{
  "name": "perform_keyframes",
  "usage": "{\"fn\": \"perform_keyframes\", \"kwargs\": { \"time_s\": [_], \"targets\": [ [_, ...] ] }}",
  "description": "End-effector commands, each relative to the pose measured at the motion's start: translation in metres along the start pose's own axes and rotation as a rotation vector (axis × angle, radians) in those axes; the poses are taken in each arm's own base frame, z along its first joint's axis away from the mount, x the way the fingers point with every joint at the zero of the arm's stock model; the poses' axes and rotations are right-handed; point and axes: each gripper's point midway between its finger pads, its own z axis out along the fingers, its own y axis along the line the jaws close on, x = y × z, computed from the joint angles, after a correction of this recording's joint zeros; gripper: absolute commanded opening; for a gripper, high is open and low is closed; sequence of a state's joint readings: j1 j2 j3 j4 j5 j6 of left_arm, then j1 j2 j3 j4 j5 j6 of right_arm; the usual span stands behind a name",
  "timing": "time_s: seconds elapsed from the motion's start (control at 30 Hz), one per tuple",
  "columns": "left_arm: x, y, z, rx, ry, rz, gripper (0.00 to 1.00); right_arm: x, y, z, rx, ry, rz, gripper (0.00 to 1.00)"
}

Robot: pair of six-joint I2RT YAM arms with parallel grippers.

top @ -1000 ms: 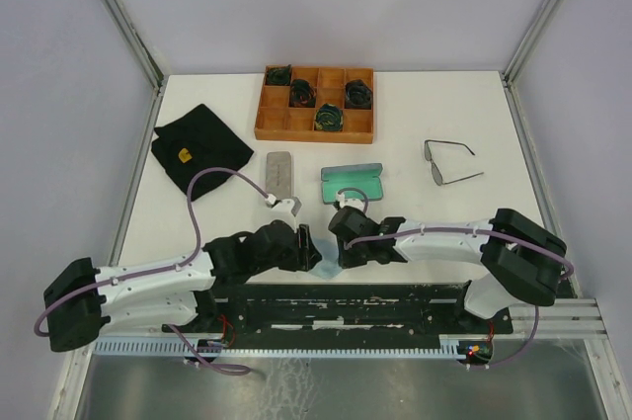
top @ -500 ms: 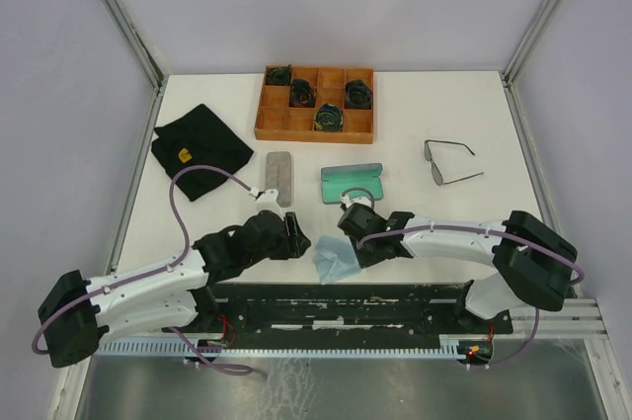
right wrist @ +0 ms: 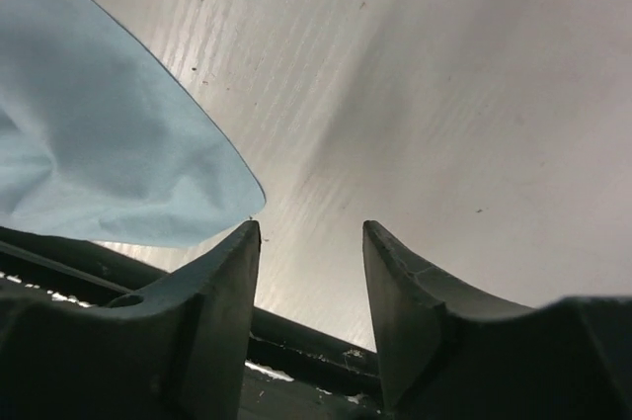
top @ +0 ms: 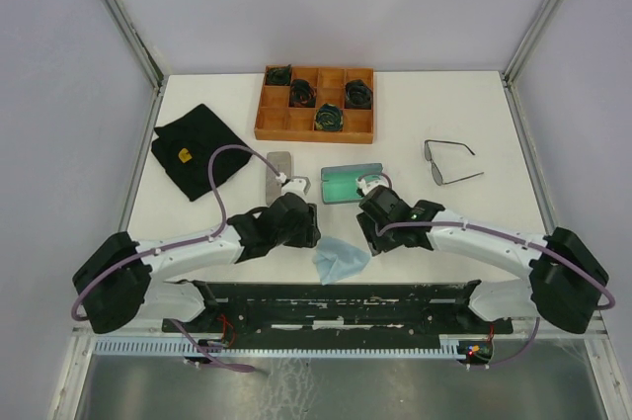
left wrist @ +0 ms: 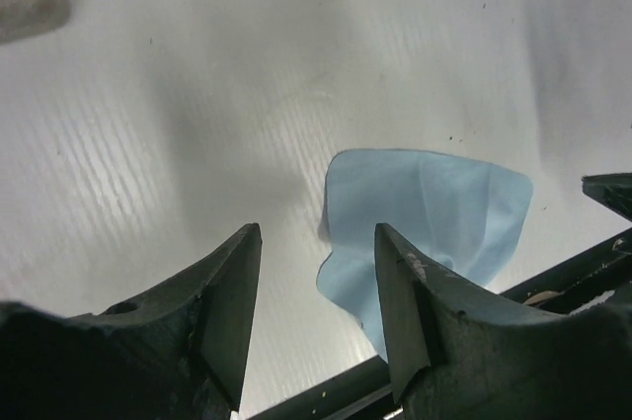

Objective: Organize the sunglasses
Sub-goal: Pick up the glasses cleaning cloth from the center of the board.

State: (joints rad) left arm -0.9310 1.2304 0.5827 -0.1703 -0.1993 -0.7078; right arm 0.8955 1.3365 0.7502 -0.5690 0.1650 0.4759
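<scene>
One pair of thin dark-framed sunglasses (top: 449, 163) lies unfolded at the right of the white table, well away from both arms. A teal glasses case (top: 351, 183) lies open at mid-table, and a grey case (top: 279, 175) lies shut to its left. A light blue cloth (top: 341, 260) lies crumpled near the front rail between the two arms. My left gripper (left wrist: 316, 242) is open above the table, with the blue cloth (left wrist: 434, 212) just past its right finger. My right gripper (right wrist: 309, 232) is open and empty, the blue cloth (right wrist: 99, 143) off to its left.
A wooden divided tray (top: 318, 104) holding dark green coiled bundles stands at the back. A black cloth pouch (top: 197, 151) lies at the left. The black mounting rail (top: 346, 301) runs along the near edge, just in front of the blue cloth.
My right gripper has opened and pulled back from the blue cloth, which now lies loose on the table. Both wrists have moved away from the front rail towards the cases.
</scene>
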Motion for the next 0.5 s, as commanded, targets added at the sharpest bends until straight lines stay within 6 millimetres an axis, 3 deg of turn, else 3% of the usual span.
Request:
{"fn": "perform_keyframes", "kwargs": {
  "time_s": [0.0, 0.17, 0.47],
  "targets": [
    [-0.030, -0.024, 0.010, 0.053, -0.042, 0.155, 0.56, -0.023, -0.005, -0.023, 0.019, -0.112, 0.092, 0.57],
    [-0.025, -0.015, 0.026, -0.027, 0.052, 0.281, 0.53, -0.011, -0.014, -0.026, 0.044, -0.125, 0.169, 0.60],
    [-0.011, -0.018, 0.039, -0.029, 0.150, 0.416, 0.50, -0.002, -0.019, -0.027, 0.052, -0.122, 0.189, 0.62]
  ]
}}
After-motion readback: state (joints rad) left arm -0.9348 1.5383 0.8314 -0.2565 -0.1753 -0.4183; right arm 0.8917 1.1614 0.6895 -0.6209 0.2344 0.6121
